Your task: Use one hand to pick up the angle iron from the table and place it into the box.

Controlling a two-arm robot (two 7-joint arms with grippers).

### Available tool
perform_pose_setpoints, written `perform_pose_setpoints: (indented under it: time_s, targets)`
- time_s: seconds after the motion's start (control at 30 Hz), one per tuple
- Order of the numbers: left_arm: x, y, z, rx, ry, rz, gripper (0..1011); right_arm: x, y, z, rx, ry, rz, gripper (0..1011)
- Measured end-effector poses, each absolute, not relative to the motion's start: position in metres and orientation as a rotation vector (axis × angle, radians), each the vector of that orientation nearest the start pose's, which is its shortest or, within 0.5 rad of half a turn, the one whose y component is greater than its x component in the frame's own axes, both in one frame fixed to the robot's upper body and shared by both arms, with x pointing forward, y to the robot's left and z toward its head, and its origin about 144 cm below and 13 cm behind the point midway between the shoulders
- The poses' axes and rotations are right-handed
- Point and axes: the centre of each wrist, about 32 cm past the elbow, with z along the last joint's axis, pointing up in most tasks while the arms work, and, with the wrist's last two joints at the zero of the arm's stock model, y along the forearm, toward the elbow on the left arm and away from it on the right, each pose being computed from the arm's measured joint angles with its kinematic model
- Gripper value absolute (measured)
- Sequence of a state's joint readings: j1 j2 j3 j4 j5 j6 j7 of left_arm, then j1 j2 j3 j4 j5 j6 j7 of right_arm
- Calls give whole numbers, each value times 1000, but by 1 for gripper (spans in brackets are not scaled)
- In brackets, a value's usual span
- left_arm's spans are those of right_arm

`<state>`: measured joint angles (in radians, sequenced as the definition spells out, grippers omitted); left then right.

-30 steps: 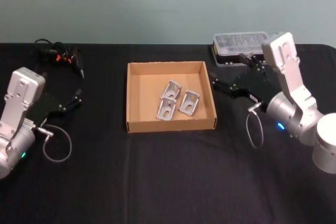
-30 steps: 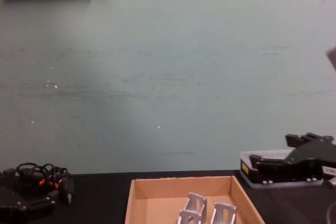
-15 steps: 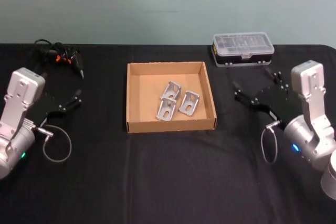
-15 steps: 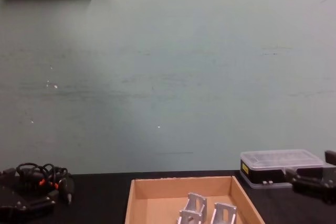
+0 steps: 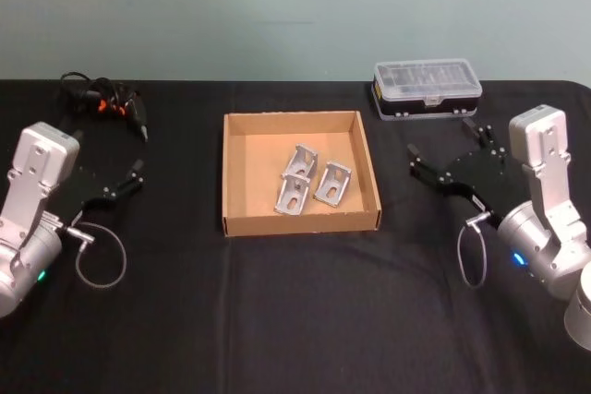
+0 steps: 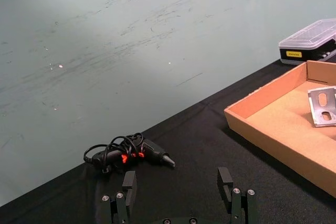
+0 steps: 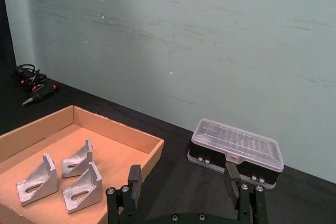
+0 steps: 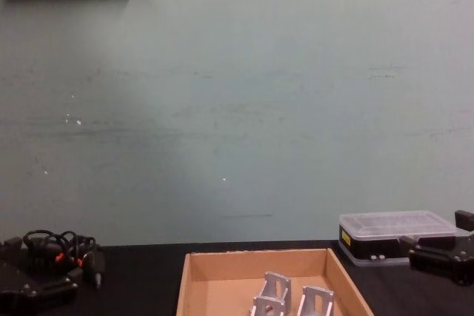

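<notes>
angle irons (image 5: pixel 307 178), three of them, lay grouped inside the box (image 5: pixel 240 220) in the head view, and no loose bracket showed on the table (image 5: pixel 295 320), so the placing looked done with nothing left to fetch as far as could be seen. in that view the right gripper (image 5: pixel 441 156) sat low over the table to the right of the box, near the plastic case (image 5: pixel 428 87), fingers spread and empty; the left gripper (image 5: pixel 137 173) rested well apart on the left, near a corded tool (image 5: pixel 102 101). in the left wrist view the left gripper (image 6: pixel 178 190) showed its fingers parted with nothing between them, the box (image 6: pixel 273 140) off to one side. in the right wrist view the right gripper (image 7: pixel 184 182) stood wide open and held nothing, with the three angle irons (image 7: pixel 65 179) on the box floor beyond. in the chest view three brackets showed inside the box, and the right gripper (image 8: pixel 437 255) hung beside the plastic case (image 8: pixel 396 233).
</notes>
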<state>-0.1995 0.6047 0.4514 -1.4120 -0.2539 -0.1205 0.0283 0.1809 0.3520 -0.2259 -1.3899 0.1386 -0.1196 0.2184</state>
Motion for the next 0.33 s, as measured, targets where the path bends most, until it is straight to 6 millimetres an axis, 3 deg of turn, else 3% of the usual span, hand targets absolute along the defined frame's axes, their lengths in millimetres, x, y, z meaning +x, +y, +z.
perform_pose_setpoints:
  time_s: [0.33]
  targets:
    - [489, 310, 1140, 304, -285, 1248, 1011, 504, -282, 1146, -153, -214, -1176, 1003]
